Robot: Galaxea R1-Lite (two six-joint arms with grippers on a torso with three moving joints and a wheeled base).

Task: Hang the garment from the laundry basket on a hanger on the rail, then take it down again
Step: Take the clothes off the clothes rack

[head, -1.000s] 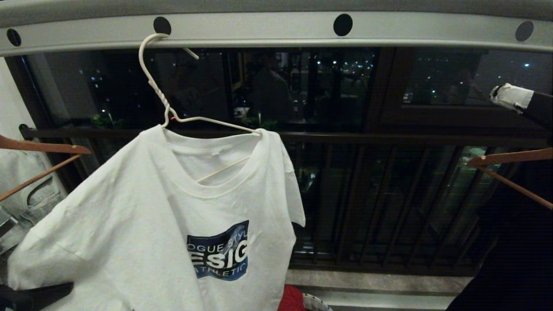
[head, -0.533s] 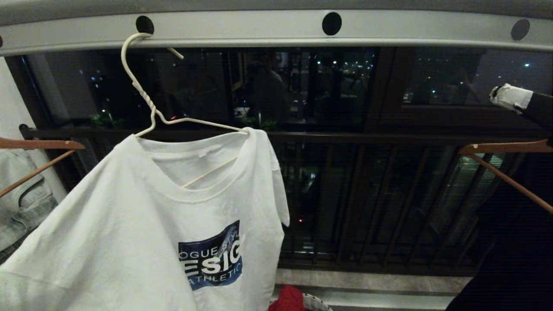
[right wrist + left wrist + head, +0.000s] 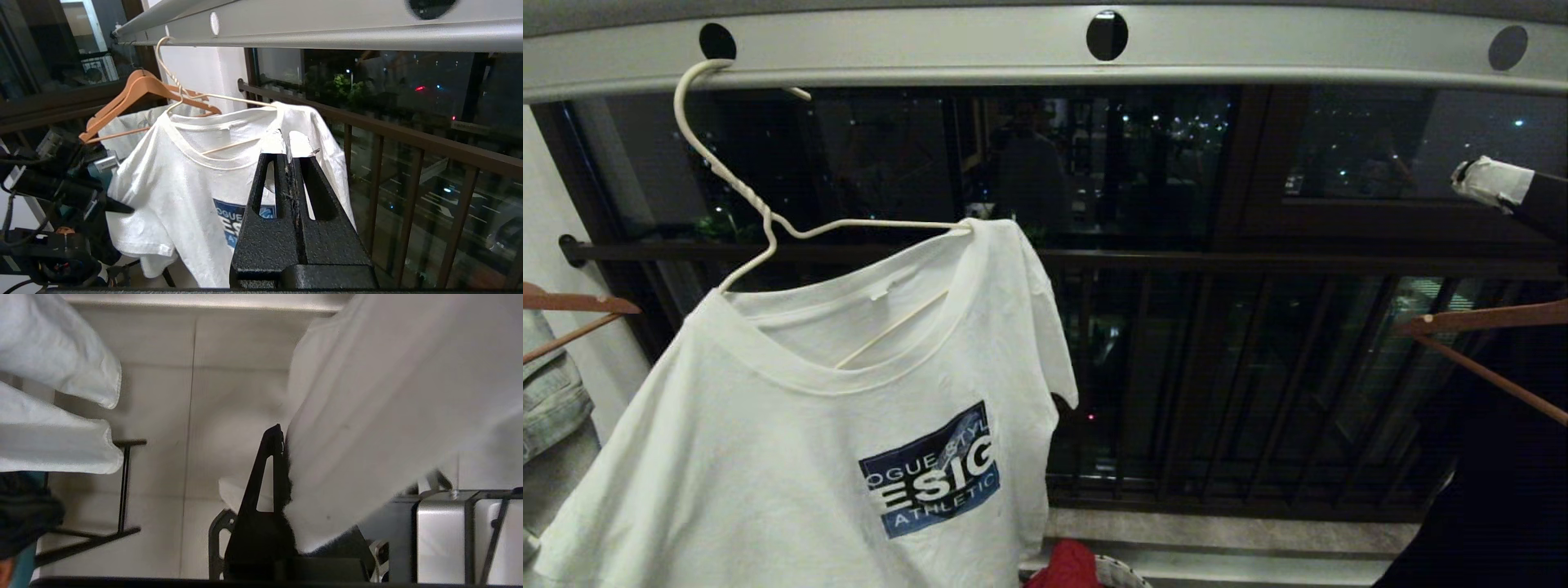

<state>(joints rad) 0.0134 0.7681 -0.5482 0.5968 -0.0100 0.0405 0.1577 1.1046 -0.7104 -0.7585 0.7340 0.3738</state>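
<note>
rail (image 3: 1258, 53): wide grey bar with round black holes, running across the top of the window.
hanger (image 3: 737, 189): thin white wire one, hook over the rail beside a hole on the left, neck leaning, shoulders tilted.
t-shirt (image 3: 833, 457): on the hanger, collar open, blue chest print slanted, 1 sleeve swung out to the left.
left claw (image 3: 282, 465): low and off to the left, out of the head view; pressed together on a fold of the t-shirt's white cloth, floor tiles beneath it.
right claw (image 3: 291, 141): up on the right, level with the window, fingers pressed together on nothing, well apart from the t-shirt.
basket (image 3: 1119, 572): only a bit of white rim at the bottom edge, red cloth (image 3: 1066, 567) beside it.
what the next move turns on: the hook lies up and to the left of the right claw, the hanger's long line slanting down toward the left arm; i reckon the left arm is nearer the cloth, the right nearer the hook's height.
</note>
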